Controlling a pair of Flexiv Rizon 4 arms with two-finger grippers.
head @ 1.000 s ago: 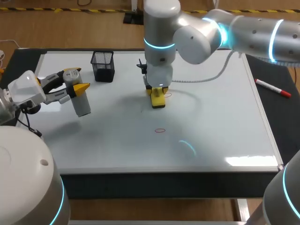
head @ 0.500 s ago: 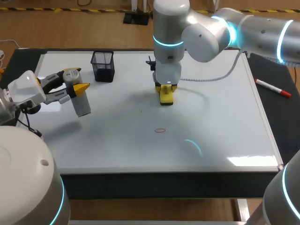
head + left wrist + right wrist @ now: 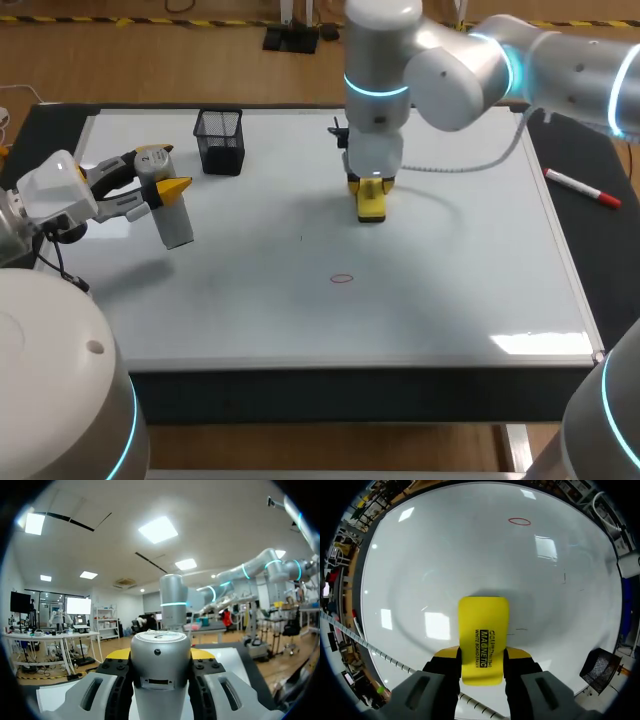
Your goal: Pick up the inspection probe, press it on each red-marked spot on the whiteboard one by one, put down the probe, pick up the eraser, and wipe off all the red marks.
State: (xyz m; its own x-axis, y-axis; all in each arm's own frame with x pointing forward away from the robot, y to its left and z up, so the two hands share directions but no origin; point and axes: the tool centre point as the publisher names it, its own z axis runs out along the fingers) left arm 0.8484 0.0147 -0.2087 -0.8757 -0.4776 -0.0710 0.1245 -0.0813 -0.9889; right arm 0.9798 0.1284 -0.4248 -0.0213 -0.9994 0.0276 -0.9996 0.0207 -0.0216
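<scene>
Eraser point(image 3: 371, 203) on whiteboard point(image 3: 450, 280), pinched by right gripper point(image 3: 482, 656) | left gripper point(image 3: 164, 171) clamps probe point(image 3: 173, 218) | red ring point(image 3: 342, 278) ahead of it | mesh cup point(image 3: 220, 142) well apart

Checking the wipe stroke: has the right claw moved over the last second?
Yes. The right claw, shut on the eraser, slid farther from the black mesh cup, to the view's right.

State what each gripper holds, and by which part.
Left gripper: grey cylindrical metal probe, near its top. Right gripper: yellow rectangular eraser, by its long sides.
</scene>
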